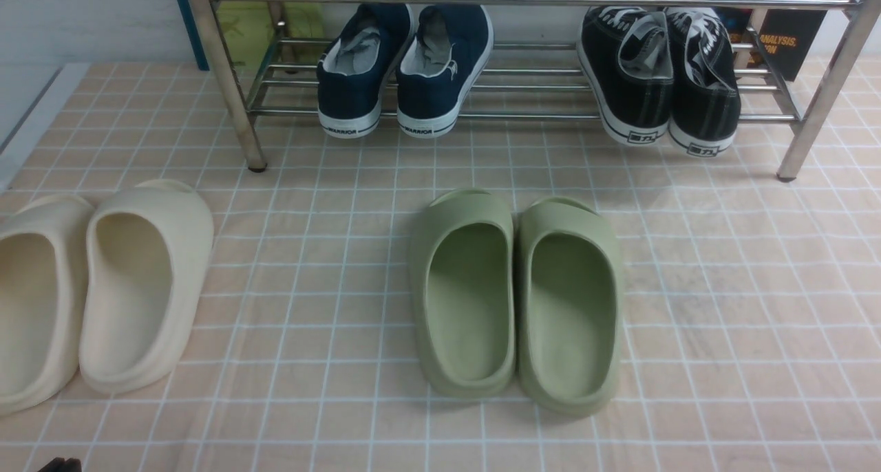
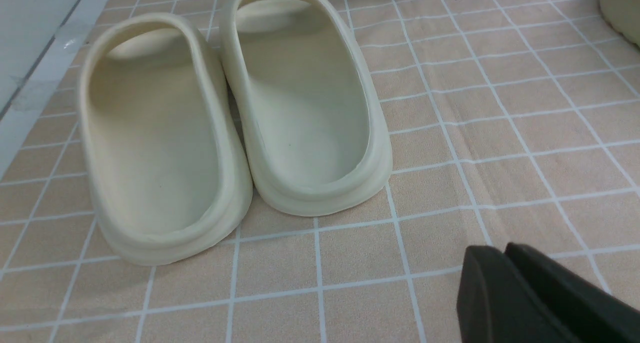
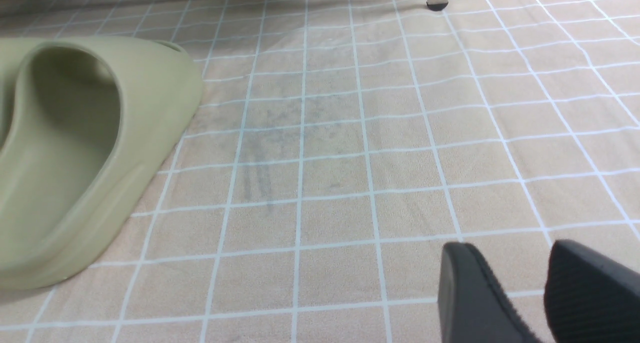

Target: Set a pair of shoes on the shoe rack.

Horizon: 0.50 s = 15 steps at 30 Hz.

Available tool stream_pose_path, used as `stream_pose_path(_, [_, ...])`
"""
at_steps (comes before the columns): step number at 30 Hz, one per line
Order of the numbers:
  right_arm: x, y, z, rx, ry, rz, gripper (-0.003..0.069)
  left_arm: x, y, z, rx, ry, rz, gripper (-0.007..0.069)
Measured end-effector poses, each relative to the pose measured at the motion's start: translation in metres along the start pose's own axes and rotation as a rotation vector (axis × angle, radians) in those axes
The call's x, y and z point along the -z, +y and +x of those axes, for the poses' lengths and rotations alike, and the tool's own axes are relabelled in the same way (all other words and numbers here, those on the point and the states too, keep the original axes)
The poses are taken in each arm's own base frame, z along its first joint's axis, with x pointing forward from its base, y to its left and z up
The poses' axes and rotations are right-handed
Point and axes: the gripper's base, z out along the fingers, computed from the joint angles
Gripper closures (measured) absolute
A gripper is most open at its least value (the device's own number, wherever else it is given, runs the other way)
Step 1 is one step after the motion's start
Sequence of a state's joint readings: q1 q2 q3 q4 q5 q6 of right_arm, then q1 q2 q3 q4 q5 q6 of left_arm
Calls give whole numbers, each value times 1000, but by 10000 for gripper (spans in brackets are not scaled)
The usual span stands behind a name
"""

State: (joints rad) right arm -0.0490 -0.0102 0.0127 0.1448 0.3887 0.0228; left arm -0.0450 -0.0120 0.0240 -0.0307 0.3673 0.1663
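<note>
navy shoes (image 1: 405,69): I saw both on the rack's lower bars, side by side, touching, heels toward me, soles tipped off the front bar. "WARRIOR" readable on both heel strips.
rack (image 1: 221,66): chrome, stood at the far edge of the tiled floor (image 1: 723,307); two front legs planted on the tiles.
black sneakers (image 1: 657,73): also on the lower bars, toward the rack's right end, well apart from the navy pair, heels out.
green slides (image 1: 516,300): on the floor in front of the rack, mid-frame, paired and touching. One edge showed in my right wrist view.
cream slides (image 1: 103,286): on the floor at the left, paired and touching, partly cut by the frame edge. Both fully visible in left wrist view.
left gripper (image 2: 505,283): low over bare tiles, near the cream slides but not touching them. Fingers pressed together, nothing between them.
right gripper (image 3: 515,288): over bare tiles, well apart from the green slide. Fingers spread with floor visible in the gap, holding nothing.
arms: I couldn't make out either arm in the front view, only a dark scrap at the bottom left corner.
</note>
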Motion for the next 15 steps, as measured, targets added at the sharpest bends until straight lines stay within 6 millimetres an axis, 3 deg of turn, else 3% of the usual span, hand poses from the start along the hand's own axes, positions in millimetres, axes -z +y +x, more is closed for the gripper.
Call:
stream_pose_path(7, [0, 0, 0, 0, 0, 0, 421, 0, 0, 0, 89, 4, 0, 594])
stream_pose_path(15, [0, 0, 0, 0, 0, 0, 421, 0, 0, 0, 59, 10, 1, 606])
